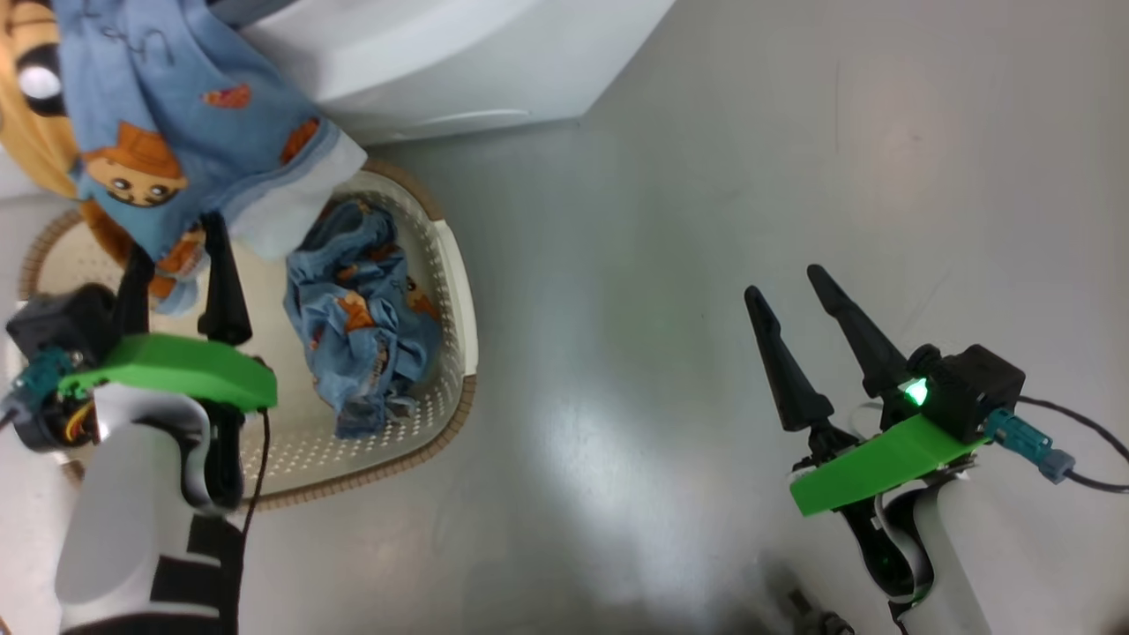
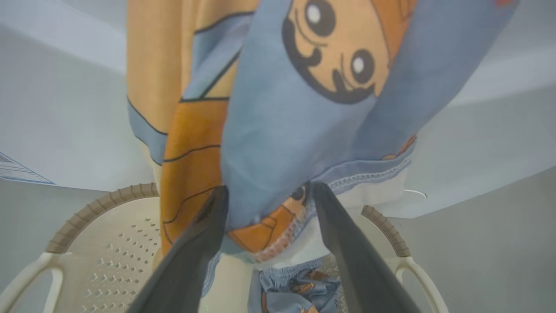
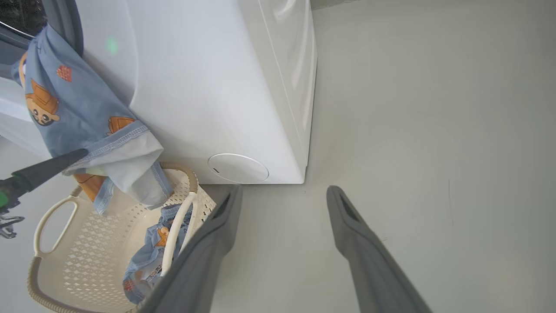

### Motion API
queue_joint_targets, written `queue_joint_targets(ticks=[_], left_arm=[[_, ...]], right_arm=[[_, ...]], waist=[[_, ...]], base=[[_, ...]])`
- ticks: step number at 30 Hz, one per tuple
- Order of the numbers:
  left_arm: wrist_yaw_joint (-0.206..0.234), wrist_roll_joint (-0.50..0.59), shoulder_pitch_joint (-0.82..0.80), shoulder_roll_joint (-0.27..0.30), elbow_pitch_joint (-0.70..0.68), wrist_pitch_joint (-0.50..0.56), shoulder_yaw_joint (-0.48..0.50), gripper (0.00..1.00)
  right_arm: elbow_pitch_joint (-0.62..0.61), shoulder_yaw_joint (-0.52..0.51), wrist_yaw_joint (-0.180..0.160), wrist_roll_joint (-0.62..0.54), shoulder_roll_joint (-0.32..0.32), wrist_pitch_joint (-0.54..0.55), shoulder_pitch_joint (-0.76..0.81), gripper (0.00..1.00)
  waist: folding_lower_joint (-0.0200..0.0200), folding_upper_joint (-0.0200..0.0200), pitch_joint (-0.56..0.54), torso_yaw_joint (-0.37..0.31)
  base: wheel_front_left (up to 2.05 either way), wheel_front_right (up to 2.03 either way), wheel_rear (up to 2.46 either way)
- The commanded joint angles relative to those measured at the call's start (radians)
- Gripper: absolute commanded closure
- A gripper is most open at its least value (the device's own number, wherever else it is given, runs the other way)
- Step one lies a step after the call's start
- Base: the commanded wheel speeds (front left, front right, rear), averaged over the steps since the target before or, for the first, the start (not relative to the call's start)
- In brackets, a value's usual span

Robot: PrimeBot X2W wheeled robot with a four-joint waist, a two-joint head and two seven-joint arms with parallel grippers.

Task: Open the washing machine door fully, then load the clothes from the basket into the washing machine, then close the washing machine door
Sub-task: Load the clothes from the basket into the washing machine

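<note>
A light-blue fabric garment printed with orange cartoon figures [image 1: 176,106] hangs from the mouth of the white box-shaped washing machine [image 1: 459,62], at 11 o'clock in the head view. Its hem droops over the cream perforated plastic basket [image 1: 460,300], which has a brown woven-look rim. The left gripper [image 1: 176,242] stands at 9 o'clock, its two dark fingers spread apart with that hem between the tips, unclamped. A second crumpled blue garment [image 1: 362,326] lies in the basket's 3 o'clock half. The right gripper [image 1: 783,282] hovers at 4 o'clock over the grey floor [image 1: 617,265], its jaws wide apart and empty.
</note>
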Motion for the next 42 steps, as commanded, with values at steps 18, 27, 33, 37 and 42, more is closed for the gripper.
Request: queue_joint_targets(ticks=[18, 27, 33, 37, 42], left_arm=[[-0.003, -0.224, -0.167, 0.084, 0.015, -0.006, -0.042, 0.95], [-0.003, -0.215, -0.087, 0.111, -0.066, -0.006, -0.1, 1.0], [-0.003, -0.131, 0.008, 0.086, -0.183, -0.006, -0.07, 1.0], [-0.003, -0.089, 0.038, 0.073, -0.258, -0.006, -0.049, 1.0], [-0.003, -0.053, 0.031, 0.082, -0.304, -0.006, -0.049, 1.0]], right_arm=[[-0.032, 0.01, 0.003, -0.01, 0.026, -0.012, -0.014, 0.0], [-0.015, 0.004, 0.003, -0.004, 0.02, -0.012, -0.008, 0.0], [-0.005, 0.002, 0.003, 0.003, 0.012, -0.012, 0.007, 0.0], [0.003, 0.008, 0.003, 0.008, 0.013, -0.012, 0.014, 0.0], [0.012, 0.019, 0.003, 0.014, 0.017, -0.012, 0.018, 0.0]], waist=[[0.0, -0.0001, 0.092, -0.037], [0.0, -0.0001, 0.024, -0.006], [0.0, -0.0001, -0.037, 0.027], [0.0, -0.0001, -0.072, 0.041], [0.0, -0.0001, -0.098, 0.041]], base=[[0.0, 0.0, 0.0], [0.0, 0.0, 0.0], [0.0, 0.0, 0.0], [0.0, 0.0, 0.0], [0.0, 0.0, 0.0]])
